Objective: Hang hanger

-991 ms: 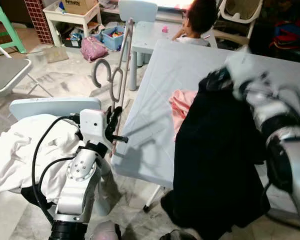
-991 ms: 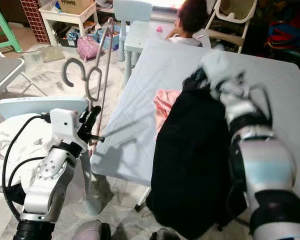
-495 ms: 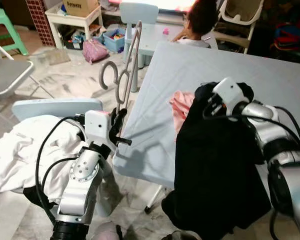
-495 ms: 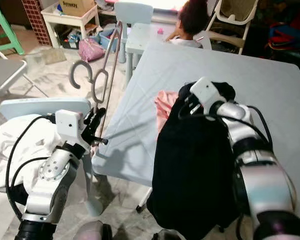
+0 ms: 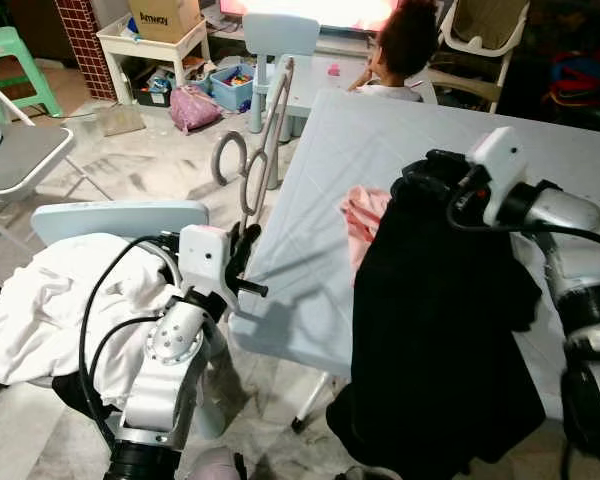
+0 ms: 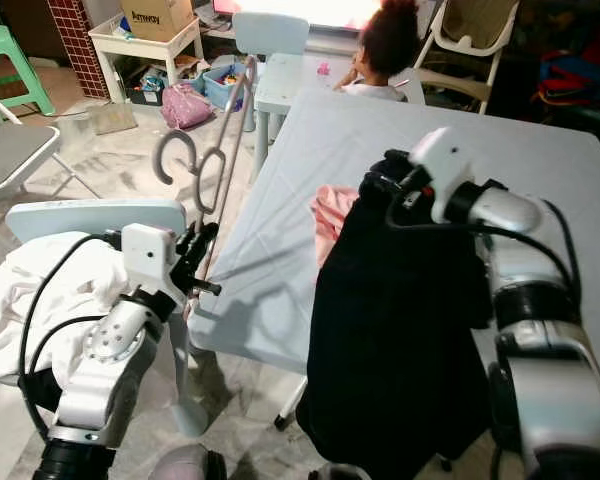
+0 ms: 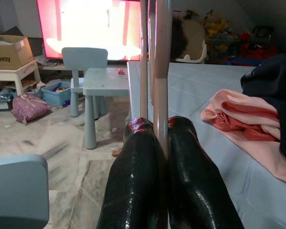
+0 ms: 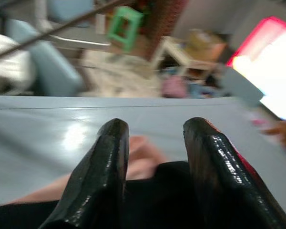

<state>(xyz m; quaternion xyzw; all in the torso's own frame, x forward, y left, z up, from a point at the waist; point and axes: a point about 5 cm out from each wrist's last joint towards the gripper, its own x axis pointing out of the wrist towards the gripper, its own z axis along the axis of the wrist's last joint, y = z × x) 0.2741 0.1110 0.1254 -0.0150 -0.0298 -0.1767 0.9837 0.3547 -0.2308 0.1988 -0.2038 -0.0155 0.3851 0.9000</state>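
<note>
Hanger (image 5: 252,150) clamped upright in left hand (image 7: 160,143); right hand (image 8: 155,148) held open above black garment (image 5: 440,330) on worktop (image 5: 320,230).

Pale marble floor (image 5: 150,165), glossy, with grey veins. Far back, a bright pink-white screen (image 7: 93,28) as the main light. Before it, a small light-blue chair (image 5: 285,35) and a small light-blue table (image 6: 290,75). At far left, a green stool (image 5: 15,60), a brick pillar (image 5: 85,45), and a white shelf (image 5: 145,50) with a cardboard box (image 5: 165,15) on top. Near it, a blue bin (image 5: 230,85) of small things and a pink bag (image 5: 190,105). Grey folding chair (image 5: 15,155) at the left edge.
</note>
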